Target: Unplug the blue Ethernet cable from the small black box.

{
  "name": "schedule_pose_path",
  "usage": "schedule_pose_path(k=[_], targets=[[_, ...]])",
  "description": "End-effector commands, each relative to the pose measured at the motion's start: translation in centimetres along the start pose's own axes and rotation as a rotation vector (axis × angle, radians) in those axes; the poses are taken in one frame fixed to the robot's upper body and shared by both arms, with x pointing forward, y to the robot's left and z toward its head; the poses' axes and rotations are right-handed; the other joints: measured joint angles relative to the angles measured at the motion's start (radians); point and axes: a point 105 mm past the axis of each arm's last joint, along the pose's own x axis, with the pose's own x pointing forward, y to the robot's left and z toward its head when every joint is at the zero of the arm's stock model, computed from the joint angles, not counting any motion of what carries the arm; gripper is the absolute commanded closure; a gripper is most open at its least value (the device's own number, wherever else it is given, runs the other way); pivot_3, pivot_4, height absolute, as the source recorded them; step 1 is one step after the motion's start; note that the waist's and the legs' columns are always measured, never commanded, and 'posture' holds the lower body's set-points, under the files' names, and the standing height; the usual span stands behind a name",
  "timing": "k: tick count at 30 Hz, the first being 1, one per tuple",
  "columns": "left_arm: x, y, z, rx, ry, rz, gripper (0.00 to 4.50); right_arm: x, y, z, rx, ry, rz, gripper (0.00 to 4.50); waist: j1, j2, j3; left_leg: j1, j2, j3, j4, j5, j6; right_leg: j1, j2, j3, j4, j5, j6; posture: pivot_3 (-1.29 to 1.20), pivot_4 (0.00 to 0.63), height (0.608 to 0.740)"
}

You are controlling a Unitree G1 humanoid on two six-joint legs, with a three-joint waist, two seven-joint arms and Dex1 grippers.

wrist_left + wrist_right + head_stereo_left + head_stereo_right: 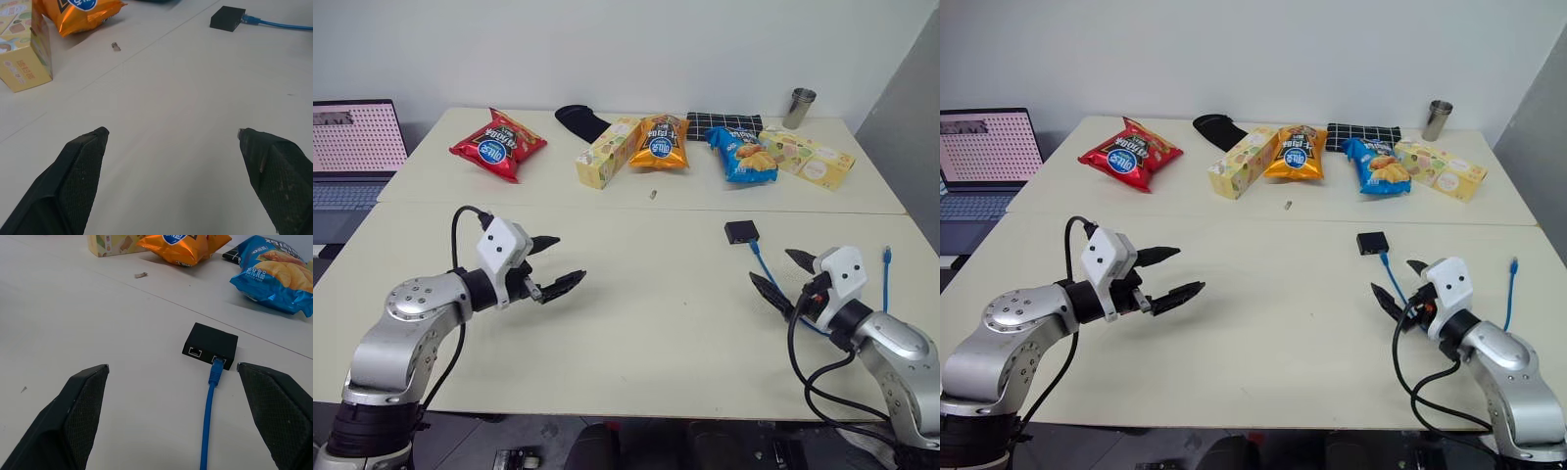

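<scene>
The small black box (210,346) lies flat on the table's right half, with two ports on its near face. The blue Ethernet cable (209,421) is plugged into one port and runs back from the box toward my right arm. Its free end (886,279) loops up at the table's right edge. My right gripper (771,265) hovers open a short way in front of the box, with the cable passing below between its fingers. My left gripper (570,258) is open over the bare left half of the table, far from the box (228,18).
Along the back stand a red snack bag (497,145), a black cloth (581,120), a yellow carton (607,153), an orange bag (663,142), a checked pouch (722,124), a blue bag (741,154), another carton (808,157) and a metal cup (802,108). A laptop (352,147) sits far left.
</scene>
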Motion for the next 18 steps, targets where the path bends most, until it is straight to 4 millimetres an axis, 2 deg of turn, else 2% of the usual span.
schedule_pose_path(k=[1,11,18], targets=[[-0.5,-0.1,1.4,0.058,-0.040,0.006,0.00,-0.2,-0.5,1.1,-0.026,-0.040,-0.016,0.05,0.000,0.000,0.000,0.000,0.000,0.000,0.000,0.000,0.000,0.000,0.000,0.000,0.000,0.000,0.000,0.00,0.150,0.740],[-0.6,-0.6,0.8,0.067,-0.021,0.005,0.00,-0.1,-0.7,0.9,-0.019,-0.022,-0.030,0.05,0.000,0.000,0.000,0.000,0.000,0.000,0.000,0.000,0.000,0.000,0.000,0.000,0.000,0.000,0.000,0.00,0.150,0.740],[-0.2,-1.8,0.8,0.026,-0.028,-0.044,0.00,-0.1,-1.1,0.7,-0.001,-0.010,-0.053,0.05,0.001,0.000,0.000,0.000,0.000,0.000,0.000,0.000,0.000,0.000,0.000,0.000,0.000,0.000,0.000,0.00,0.150,0.740]])
